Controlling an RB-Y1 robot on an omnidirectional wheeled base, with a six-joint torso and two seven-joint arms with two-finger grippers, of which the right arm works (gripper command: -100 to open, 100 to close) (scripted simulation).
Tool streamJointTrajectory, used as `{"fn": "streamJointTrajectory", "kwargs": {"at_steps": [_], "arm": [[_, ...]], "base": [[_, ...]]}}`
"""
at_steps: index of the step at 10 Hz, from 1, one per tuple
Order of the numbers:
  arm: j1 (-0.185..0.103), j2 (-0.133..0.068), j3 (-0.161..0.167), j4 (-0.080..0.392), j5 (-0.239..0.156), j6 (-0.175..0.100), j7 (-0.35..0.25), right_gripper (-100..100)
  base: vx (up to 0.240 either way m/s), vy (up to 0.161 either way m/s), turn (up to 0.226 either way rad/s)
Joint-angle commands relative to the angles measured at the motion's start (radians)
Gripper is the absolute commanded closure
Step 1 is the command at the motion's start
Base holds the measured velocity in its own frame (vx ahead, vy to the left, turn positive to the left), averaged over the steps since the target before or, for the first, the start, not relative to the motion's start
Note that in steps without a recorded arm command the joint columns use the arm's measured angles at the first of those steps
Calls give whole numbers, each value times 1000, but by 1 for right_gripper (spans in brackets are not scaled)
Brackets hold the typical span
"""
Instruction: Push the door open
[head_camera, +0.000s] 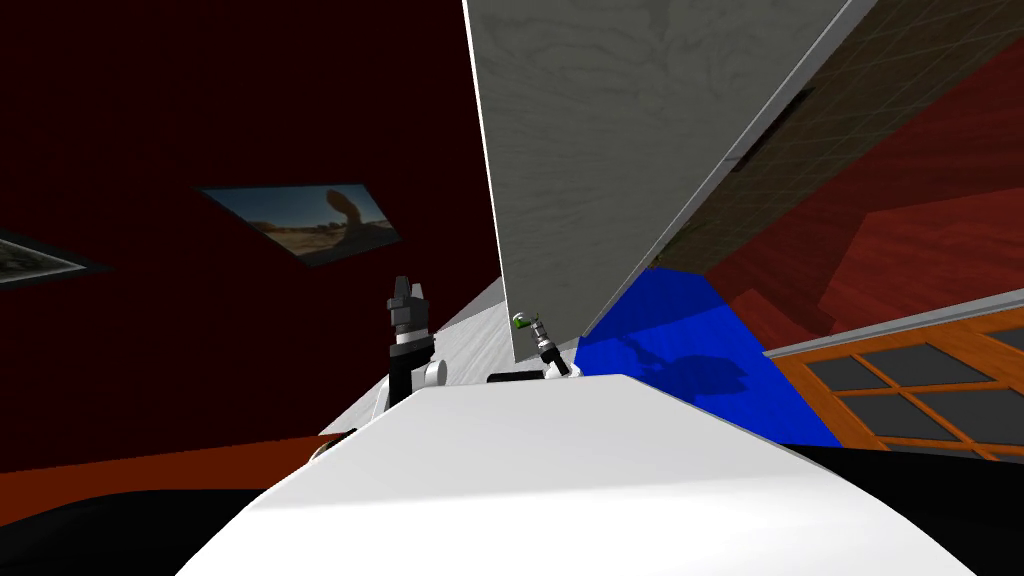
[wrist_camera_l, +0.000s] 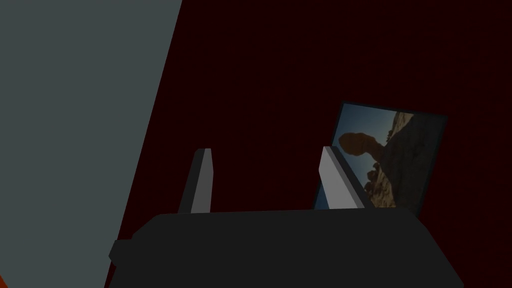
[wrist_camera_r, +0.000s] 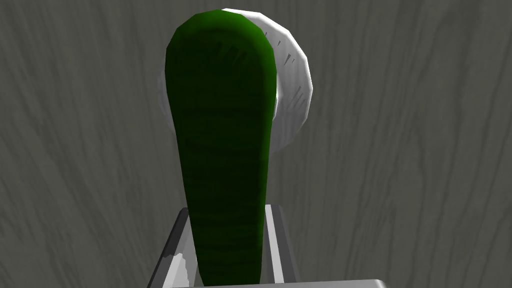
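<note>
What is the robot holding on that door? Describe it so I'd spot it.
Find the big grey wood-grained door ahead of the robot. On it, a round white plate carries a lever handle, clamped in the right gripper. It alone is green.

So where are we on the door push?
Done: the right gripper is shut on the green handle of the grey door. In hand: the push itself; I cannot tell how far the door has swung. Left to do: swing it wide. The left gripper is open, holding nothing.
</note>
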Motion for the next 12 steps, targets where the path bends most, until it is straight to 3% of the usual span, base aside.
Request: {"fn": "streamJointTrajectory", "kwargs": {"at_steps": [1, 2, 3, 4, 8, 12], "arm": [[-1, 11, -19, -10, -4, 4, 6, 100], [-2, 19, -31, -8, -6, 4, 8, 100], [5, 6, -28, -15, -6, 10, 7, 100], [1, -7, -51, -12, -15, 7, 12, 100], [-4, -15, -88, -6, -27, 4, 23, 100], [-10, -2, -141, 4, -46, -1, 37, 100]], "base": [[118, 143, -48], [101, 128, -48], [48, 46, -33], [100, 87, -34], [133, 126, -55], [195, 154, -75]]}}
